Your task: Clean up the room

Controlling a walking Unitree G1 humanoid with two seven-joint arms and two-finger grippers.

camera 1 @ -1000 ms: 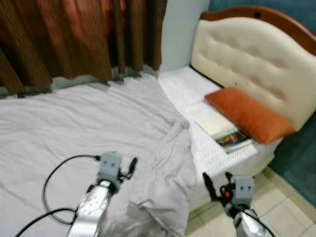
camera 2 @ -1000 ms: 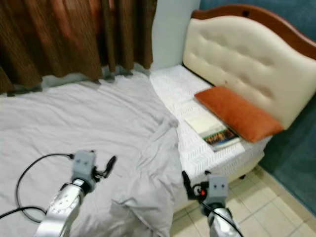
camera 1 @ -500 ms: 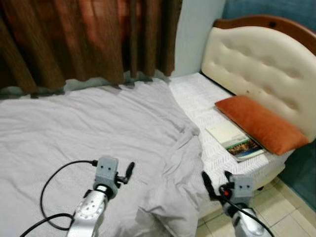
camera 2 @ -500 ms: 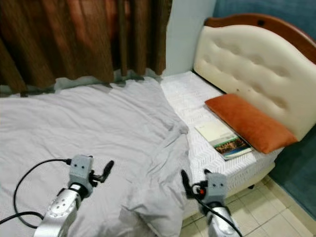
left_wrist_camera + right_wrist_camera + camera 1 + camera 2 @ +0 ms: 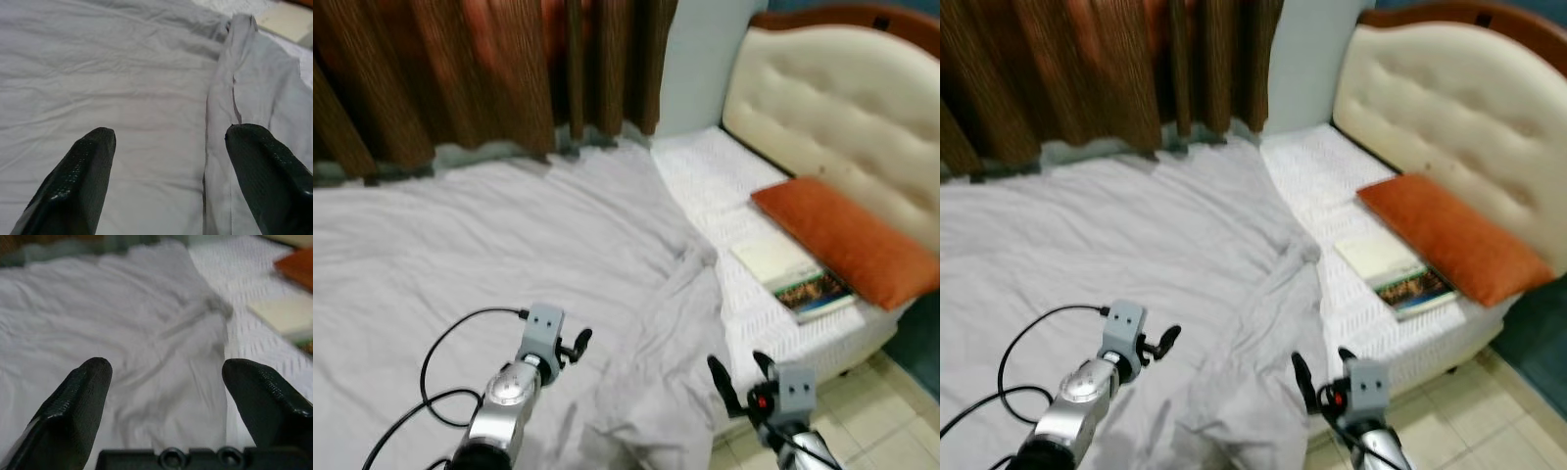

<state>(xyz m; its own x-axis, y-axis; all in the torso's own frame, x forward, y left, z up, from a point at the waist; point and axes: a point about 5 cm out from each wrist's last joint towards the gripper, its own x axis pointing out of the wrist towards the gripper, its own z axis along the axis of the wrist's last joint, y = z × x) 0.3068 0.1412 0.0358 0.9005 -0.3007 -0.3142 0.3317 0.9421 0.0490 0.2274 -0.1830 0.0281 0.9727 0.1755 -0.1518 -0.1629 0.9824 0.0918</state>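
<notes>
Brown curtains (image 5: 480,73) hang across the back of the room, with a pale wall strip beside them and a cream tufted headboard (image 5: 842,117) in a wooden frame on the robot's right. Below them a bed (image 5: 773,323) takes up most of the scene, its white textured mattress bare at the head end. Spread over the rest of the bed is a large grey sheet (image 5: 499,245), wrinkled, with its edge bunched into a thick fold that runs from near the middle of the bed down toward the near corner, where it hangs over the side. An orange pillow (image 5: 847,240) lies at the foot of the headboard, on the bare mattress. Just beside the pillow, toward the robot, lies one book (image 5: 793,274), a cream-covered one with a dark picture across one end of its cover. Beige floor tiles (image 5: 891,431) show at the lower right beyond the bed corner. The left gripper (image 5: 576,345) hovers over the grey sheet on a silver arm with a black cable looped behind it; in the left wrist view its black fingers (image 5: 73,191) stand wide apart, holding nothing, above the sheet close to the bunched fold. The right gripper (image 5: 737,374) hangs off the near corner of the bed by the drooping sheet, its fingers (image 5: 73,406) likewise spread and empty.
</notes>
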